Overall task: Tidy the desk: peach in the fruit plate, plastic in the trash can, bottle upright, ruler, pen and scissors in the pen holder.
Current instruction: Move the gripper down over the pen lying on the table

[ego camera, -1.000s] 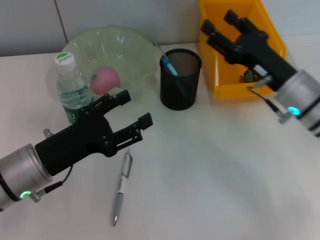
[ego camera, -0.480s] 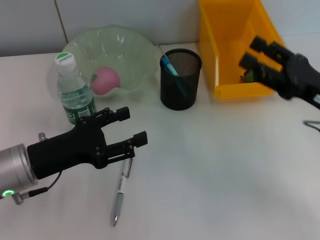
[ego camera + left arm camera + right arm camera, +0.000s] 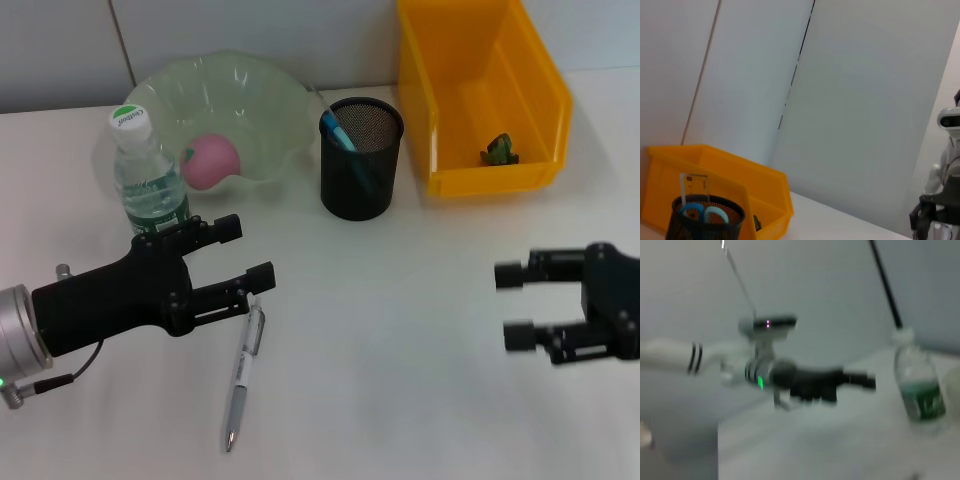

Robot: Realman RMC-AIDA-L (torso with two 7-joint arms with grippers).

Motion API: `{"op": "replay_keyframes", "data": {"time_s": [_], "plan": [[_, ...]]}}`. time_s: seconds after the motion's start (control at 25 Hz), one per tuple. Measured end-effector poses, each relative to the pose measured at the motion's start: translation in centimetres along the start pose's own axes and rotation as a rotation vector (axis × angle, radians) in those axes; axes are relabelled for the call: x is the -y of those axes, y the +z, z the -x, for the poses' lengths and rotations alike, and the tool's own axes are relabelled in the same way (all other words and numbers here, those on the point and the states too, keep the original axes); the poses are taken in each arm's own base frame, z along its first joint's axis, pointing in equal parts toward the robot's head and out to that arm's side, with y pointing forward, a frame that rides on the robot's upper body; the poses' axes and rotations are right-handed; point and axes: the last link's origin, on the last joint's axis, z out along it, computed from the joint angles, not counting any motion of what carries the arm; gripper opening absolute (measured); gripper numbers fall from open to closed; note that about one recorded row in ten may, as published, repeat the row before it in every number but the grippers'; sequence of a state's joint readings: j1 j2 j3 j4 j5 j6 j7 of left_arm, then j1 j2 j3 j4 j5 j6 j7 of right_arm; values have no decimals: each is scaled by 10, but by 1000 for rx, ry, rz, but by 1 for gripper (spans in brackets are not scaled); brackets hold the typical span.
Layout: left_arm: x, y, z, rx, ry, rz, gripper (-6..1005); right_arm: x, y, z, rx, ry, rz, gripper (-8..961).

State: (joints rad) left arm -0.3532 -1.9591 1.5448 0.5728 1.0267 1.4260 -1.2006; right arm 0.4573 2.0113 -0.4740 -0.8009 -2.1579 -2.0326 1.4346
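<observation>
White bench [image 3: 400, 330] fills your head view: the left tool [image 3: 245, 252] hangs with its fingers spread just above the pen [image 3: 242, 375], the right tool [image 3: 512, 305] hangs with fingers parted over bare bench, the bottle [image 3: 145, 185] stands upright beside the fruit plate [image 3: 260, 110] holding the peach [image 3: 211, 161], and plastic [image 3: 499, 150] lies in the yellow trash can [image 3: 440, 100]. Your left wrist view shows scissors [image 3: 704, 214] and ruler [image 3: 694, 186] in the pen holder [image 3: 705, 225]. Your right wrist view shows the left tool [image 3: 867, 381] near the bottle [image 3: 918, 390].
</observation>
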Motion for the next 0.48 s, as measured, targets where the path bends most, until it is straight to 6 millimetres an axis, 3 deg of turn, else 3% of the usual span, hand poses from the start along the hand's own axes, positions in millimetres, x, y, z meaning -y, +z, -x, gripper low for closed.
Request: {"op": "replay_keyframes", "data": {"time_s": [0.08, 0.32, 0.48], "plan": [[-1, 1, -2, 7, -13, 11, 818, 0, 2, -3, -111, -19, -13, 759], [-3, -1, -12, 28, -38, 27, 817, 2, 1, -6, -190, -47, -26, 758], [-1, -5, -27, 138, -98, 10, 816, 5, -1, -7, -228, -77, -43, 756]]}}
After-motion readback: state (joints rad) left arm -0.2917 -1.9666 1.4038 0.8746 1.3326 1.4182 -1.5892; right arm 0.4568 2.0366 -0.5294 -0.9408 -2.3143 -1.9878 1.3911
